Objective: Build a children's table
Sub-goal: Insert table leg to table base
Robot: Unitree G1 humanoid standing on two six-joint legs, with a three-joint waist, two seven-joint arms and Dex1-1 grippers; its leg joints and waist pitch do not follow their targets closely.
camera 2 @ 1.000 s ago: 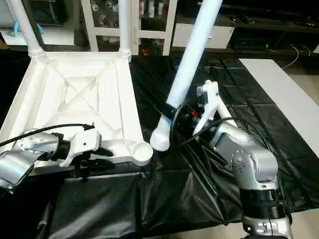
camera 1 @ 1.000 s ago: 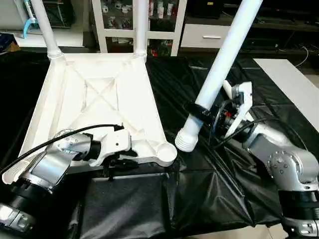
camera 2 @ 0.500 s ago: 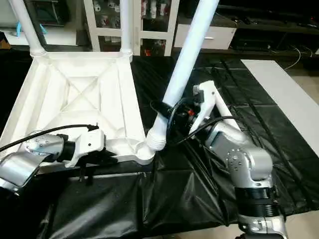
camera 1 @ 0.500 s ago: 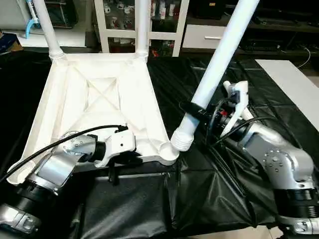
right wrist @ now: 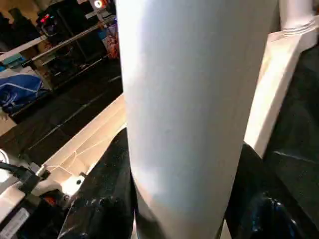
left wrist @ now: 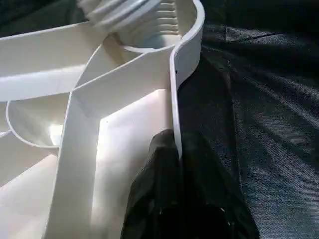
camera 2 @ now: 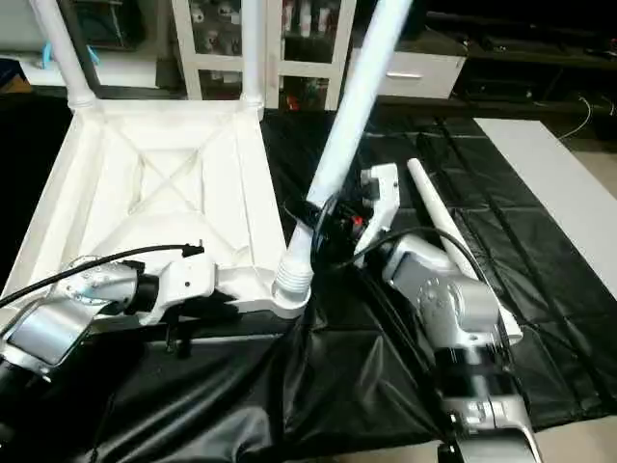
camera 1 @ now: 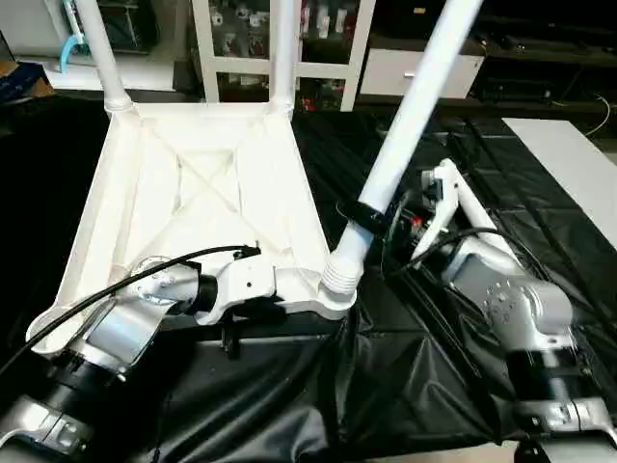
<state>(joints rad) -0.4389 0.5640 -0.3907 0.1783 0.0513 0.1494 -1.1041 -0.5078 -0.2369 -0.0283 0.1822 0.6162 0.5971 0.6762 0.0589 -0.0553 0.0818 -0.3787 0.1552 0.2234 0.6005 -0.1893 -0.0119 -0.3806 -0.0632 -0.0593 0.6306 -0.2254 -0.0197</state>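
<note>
The top point(camera 1: 207, 193) lies upside down on the black sheet point(camera 1: 415, 367), ribs up, with two legs point(camera 1: 281, 53) already standing in the sockets at 12 o'clock. The left gripper point(left wrist: 177, 149) is pinched shut on the thin rim wall at 6 o'clock. The right gripper point(camera 1: 371, 217) is clamped around a third leg point(camera 1: 400, 159), low on the tube, and its ribbed end sits at the corner socket point(camera 1: 333, 294) at 5 o'clock. One more leg point(camera 2: 439, 217) lies on the sheet at 3 o'clock. The plastic looks light, stiff and smooth, so I think it may slip or turn. The low grip near the ribbed end seems best; the long tube tilts easily.
</note>
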